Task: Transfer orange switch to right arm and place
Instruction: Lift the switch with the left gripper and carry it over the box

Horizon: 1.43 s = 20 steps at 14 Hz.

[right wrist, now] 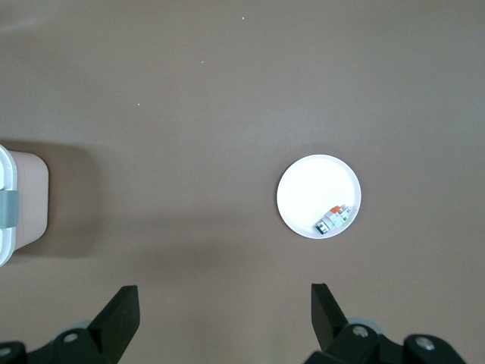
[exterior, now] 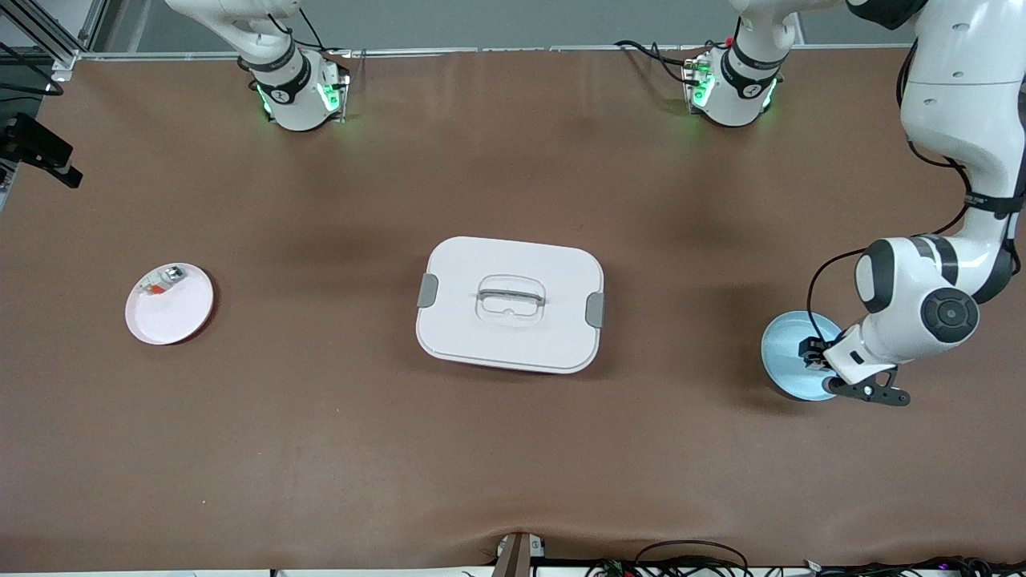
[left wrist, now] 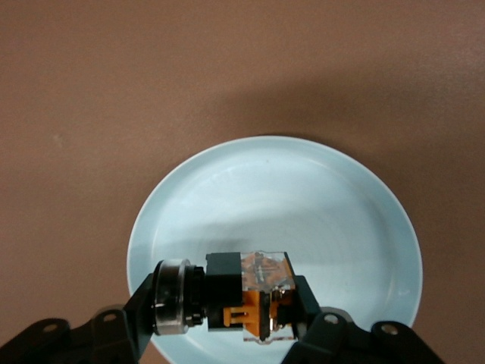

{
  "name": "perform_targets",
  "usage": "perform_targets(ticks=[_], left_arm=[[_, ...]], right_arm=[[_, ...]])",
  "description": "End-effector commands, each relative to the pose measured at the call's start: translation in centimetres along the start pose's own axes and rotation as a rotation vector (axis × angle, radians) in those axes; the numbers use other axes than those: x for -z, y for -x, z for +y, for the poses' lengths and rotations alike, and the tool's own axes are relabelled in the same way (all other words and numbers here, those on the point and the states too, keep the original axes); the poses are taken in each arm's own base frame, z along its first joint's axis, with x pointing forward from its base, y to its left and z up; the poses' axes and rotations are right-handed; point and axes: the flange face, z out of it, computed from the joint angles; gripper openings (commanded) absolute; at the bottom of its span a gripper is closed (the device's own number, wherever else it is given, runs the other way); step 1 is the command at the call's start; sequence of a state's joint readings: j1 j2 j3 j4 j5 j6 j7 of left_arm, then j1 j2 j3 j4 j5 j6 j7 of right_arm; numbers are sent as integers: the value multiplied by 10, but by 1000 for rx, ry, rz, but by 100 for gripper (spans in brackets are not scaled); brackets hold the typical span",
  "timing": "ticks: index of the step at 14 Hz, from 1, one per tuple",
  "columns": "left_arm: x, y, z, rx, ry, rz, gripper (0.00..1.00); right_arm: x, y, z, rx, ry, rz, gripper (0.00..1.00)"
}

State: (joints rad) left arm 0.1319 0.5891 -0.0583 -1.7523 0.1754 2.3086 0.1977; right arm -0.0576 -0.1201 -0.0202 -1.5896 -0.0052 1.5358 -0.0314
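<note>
The orange switch (left wrist: 246,294), a tiny black block with an orange middle, a clear end and a silver ring, sits between the fingers of my left gripper (left wrist: 227,303), which is shut on it end to end. They are over the light blue plate (left wrist: 303,197), close to it. In the front view the left gripper (exterior: 813,354) is over the blue plate (exterior: 784,353) at the left arm's end of the table. My right gripper (right wrist: 225,311) is open and empty, high over bare table; it shows at the left edge of the front view.
A white lidded container (exterior: 481,336) with a handle stands mid-table; its edge shows in the right wrist view (right wrist: 11,205). A pale pink plate (exterior: 176,316) at the right arm's end holds a small silver-white piece (exterior: 164,280), also in the right wrist view (right wrist: 333,218).
</note>
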Motion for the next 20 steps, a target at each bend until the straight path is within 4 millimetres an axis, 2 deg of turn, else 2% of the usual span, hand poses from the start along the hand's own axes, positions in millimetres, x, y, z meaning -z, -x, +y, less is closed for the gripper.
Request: perform_targets(ticks=[1, 5, 7, 9, 12, 15, 18, 20], left_arm=[[45, 11, 0, 12, -7, -43, 20], [106, 28, 6, 34, 28, -90, 20], [135, 33, 30, 11, 56, -106, 20], [165, 42, 41, 17, 90, -127, 20], [212, 52, 69, 8, 141, -137, 20], [256, 54, 109, 23, 167, -155, 20], [295, 52, 164, 71, 218, -159, 21], [313, 52, 211, 101, 230, -147, 22]], right_arm=[[5, 0, 0, 0, 12, 9, 100], [5, 0, 0, 0, 12, 9, 100], [5, 0, 0, 0, 12, 9, 100], [5, 0, 2, -3, 14, 9, 100], [5, 0, 2, -5, 14, 9, 100], [2, -2, 4, -9, 8, 3, 100], [2, -2, 5, -12, 7, 4, 100], [1, -2, 6, -12, 7, 3, 100]])
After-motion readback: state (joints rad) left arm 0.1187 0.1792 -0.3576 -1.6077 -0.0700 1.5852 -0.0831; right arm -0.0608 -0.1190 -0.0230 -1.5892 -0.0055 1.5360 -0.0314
